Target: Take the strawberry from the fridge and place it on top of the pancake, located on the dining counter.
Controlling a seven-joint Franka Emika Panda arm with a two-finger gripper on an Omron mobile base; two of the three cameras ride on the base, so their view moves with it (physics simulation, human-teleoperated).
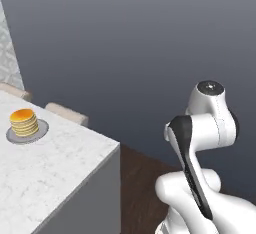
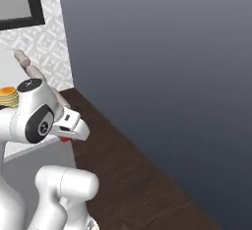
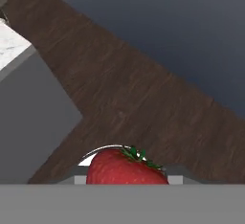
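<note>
My gripper (image 2: pixel 69 134) is shut on the strawberry (image 3: pixel 125 169), a bright red fruit with a green leafy cap; a sliver of the strawberry (image 2: pixel 65 138) shows red under the hand. I hold it above the dark wooden floor, just off the corner of the dining counter (image 1: pixel 60 168). The pancake (image 1: pixel 23 122), a tan-orange stack, sits on a round grey plate (image 1: pixel 43 128) near the counter's far edge, to the left of the arm. Behind the arm's shoulder the pancake (image 2: pixel 7 95) shows again. The fridge is out of view.
Two pale stools (image 1: pixel 67 112) (image 1: pixel 15 92) stand along the counter's far side. The counter's grey base (image 3: pixel 33 117) and marbled corner (image 3: pixel 9 50) lie left of the hand. A dark grey wall (image 2: pixel 172 52) rises behind the wooden floor (image 2: pixel 138 175).
</note>
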